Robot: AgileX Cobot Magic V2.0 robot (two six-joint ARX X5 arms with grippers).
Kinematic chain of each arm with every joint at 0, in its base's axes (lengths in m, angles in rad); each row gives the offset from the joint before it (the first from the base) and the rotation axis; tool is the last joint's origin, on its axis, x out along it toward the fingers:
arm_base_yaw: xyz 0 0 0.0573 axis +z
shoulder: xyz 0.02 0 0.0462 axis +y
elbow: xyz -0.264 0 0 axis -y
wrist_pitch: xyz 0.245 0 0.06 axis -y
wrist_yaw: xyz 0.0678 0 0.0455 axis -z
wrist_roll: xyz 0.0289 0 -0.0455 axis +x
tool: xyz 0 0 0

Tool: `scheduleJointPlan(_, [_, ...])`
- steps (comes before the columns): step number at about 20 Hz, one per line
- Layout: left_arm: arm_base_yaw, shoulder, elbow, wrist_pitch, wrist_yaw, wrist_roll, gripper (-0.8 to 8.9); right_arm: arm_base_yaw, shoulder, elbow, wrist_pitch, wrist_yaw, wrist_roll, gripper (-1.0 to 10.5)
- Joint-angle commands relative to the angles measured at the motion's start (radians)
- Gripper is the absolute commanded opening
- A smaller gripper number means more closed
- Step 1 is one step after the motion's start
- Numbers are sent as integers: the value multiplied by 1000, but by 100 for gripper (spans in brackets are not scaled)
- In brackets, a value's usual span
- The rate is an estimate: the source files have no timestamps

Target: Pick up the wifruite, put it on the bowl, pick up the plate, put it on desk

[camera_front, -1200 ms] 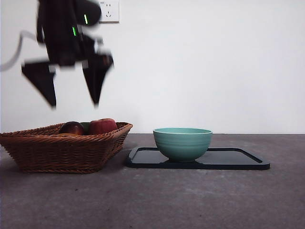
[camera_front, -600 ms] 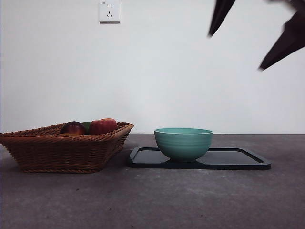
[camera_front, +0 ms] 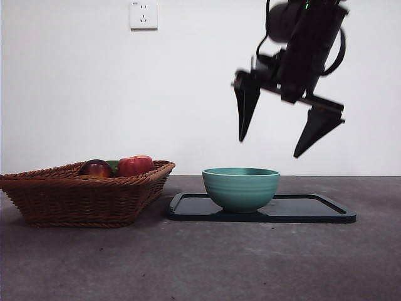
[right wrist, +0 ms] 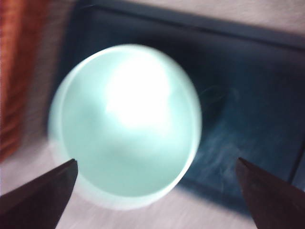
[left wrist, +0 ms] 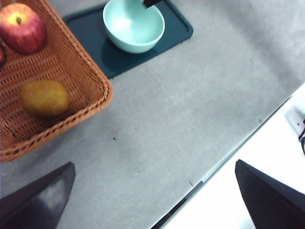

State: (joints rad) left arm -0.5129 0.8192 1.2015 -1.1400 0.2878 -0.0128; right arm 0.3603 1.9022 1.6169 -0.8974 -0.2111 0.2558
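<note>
Wifruite [left wrist: 44,98] in basket [left wrist: 81,71] | right tool [camera_front: 285,145] open above blurred bowl [right wrist: 125,125]

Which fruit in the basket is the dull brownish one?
The wifruite, lying apart near the basket's corner; the apple is shiny red.

The basket [camera_front: 81,193] was rough woven wicker, the bowl [camera_front: 240,188] smooth glazed teal, the tray [camera_front: 313,210] dark and glossy, the desk [camera_front: 219,263] matt, mottled grey

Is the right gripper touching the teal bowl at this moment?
Apart. The front view shows the right gripper, jaws open, hanging above the teal bowl with bare wall between its tips and the rim.
</note>
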Motion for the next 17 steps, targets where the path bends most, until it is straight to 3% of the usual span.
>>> scheduleJointPlan(1, [-6, -19, 9, 11, 2, 0, 655, 1, 93, 68, -24, 32, -41, 566])
scheduleJointPlan(5, [-6, -58, 9, 10, 2, -7, 655, -4, 177, 113, -37, 34, -51, 534])
scheduleJointPlan(9, [-6, -76, 9, 5, 2, -8, 655, -4, 199, 113, -32, 32, -51, 363])
scheduleJointPlan(12, [-6, -77, 9, 1, 2, -22, 655, -4, 199, 113, -39, 29, -51, 127])
scheduleJointPlan(17, [-6, -77, 9, -13, 2, -23, 655, -4, 199, 113, -37, 30, -53, 5])
